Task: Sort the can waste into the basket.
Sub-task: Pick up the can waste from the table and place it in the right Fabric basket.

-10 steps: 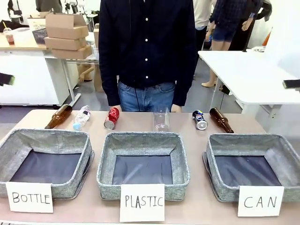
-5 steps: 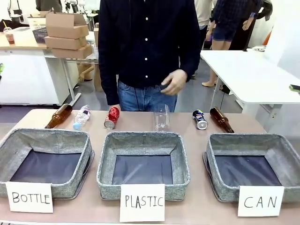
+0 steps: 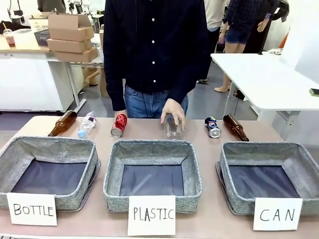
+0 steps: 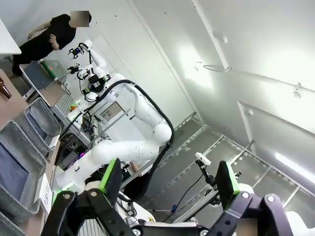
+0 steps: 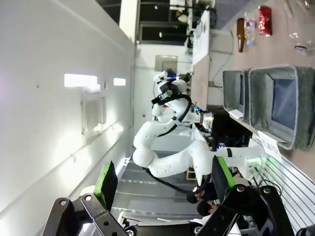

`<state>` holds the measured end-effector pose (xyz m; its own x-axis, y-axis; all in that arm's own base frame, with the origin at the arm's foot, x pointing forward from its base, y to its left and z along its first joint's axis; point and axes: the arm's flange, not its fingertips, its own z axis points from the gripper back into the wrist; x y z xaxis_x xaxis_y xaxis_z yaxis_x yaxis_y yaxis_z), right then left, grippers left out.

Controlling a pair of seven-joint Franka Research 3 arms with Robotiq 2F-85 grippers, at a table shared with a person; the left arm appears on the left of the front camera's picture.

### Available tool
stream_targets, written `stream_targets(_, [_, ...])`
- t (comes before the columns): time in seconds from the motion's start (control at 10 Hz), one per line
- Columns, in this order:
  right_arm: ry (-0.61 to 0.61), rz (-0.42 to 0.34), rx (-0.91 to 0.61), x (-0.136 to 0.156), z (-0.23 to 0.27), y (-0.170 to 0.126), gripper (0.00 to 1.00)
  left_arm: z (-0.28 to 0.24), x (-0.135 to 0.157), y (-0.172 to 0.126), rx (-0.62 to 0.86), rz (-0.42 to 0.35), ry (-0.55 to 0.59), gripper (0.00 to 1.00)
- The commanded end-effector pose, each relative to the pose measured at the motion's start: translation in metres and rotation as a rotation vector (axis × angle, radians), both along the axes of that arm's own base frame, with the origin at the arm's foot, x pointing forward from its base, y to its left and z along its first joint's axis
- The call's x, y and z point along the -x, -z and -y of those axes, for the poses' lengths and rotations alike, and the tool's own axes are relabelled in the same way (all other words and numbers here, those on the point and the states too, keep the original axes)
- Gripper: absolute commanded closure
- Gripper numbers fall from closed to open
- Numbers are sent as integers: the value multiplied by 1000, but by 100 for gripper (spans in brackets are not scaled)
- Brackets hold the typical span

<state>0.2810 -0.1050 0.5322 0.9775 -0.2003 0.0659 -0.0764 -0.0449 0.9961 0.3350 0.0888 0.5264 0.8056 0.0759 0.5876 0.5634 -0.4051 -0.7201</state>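
Observation:
In the front view a dented red can (image 3: 118,125) lies on its side behind the left corner of the middle basket. A dark blue can (image 3: 212,127) lies behind the grey woven basket (image 3: 226,172) carded "CAN" at the right, whose dark bottom is bare. The red can (image 5: 265,13) also shows at the top of the right wrist view. My left gripper (image 4: 168,181) is open and points up at the room's wall and ceiling. Open too, my right gripper (image 5: 164,181) holds nothing and is aimed high, away from the table.
The person stands at the far side with a hand (image 3: 173,110) on a clear plastic cup (image 3: 172,129). Brown bottles (image 3: 62,123) (image 3: 235,127) and a plastic bottle (image 3: 86,124) lie in the same row. Baskets carded "BOTTLE" (image 3: 89,164) and "PLASTIC" (image 3: 110,174) stand left and middle.
The person's hand has come down onto the clear cup. The gripper tips at both picture edges have drawn outward; the left one has left the front view. Cans and baskets have not moved.

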Motion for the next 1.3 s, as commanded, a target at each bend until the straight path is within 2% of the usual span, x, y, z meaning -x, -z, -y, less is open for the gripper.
stream_targets(0.0, [1,33,-14,-4,0,-1,0,-6,-1,7,-5,15,3,0])
stream_targets(0.4, [1,33,-14,-4,0,-1,0,-1,0,2,3,-4,-2,0])
stream_targets(0.5, [1,33,-14,-4,0,-1,0,6,20,-46,-192,152,33,0])
stream_targets(0.6, [1,33,-14,-4,0,-1,0,17,19,-71,-312,230,64,0])
stream_targets(0.7, [1,33,-14,-4,0,-1,0,29,13,-73,-461,235,37,0])
stream_targets(0.9, [1,33,-14,-4,0,-1,0,61,3,-60,-721,191,156,0])
stream_targets(1.0, [1,33,-14,-4,0,-1,0,75,-4,-51,-896,204,211,0])
stream_targets(1.1, [1,33,-14,-4,0,-1,0,87,-10,-43,-1023,248,226,0])
stream_targets(1.2, [1,33,-14,-4,0,-1,0,97,-17,-39,-1081,292,172,0])
